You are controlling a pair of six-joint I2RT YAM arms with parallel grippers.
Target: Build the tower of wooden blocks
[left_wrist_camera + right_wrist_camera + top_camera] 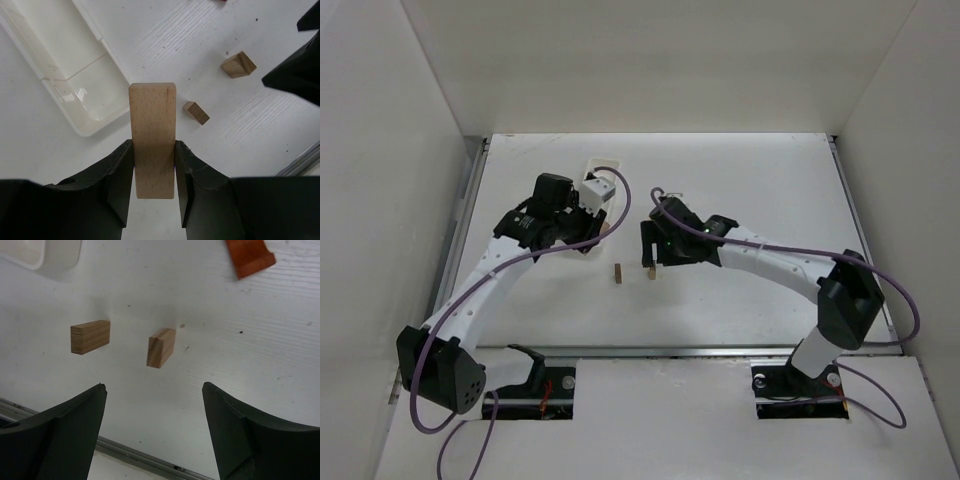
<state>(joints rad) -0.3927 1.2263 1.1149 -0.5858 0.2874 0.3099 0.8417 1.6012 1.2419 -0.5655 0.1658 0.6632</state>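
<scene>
Left gripper (154, 146) clamps a long wooden block (152, 112); right gripper (154, 387) hangs open over a small block (90, 337) and a second block (161, 348), apart on the worktop (250, 350).

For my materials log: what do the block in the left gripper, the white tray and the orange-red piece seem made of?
Held block: unfinished pale wood, fine speckled grain. Tray: probably glossy white plastic, thin walls, glare. Orange-red piece: likely stained wood, faint grain.

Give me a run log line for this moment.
left gripper: holding long block | right gripper: open, empty, by two standing blocks | red roof piece: lying on table | stacking: none yet
</scene>
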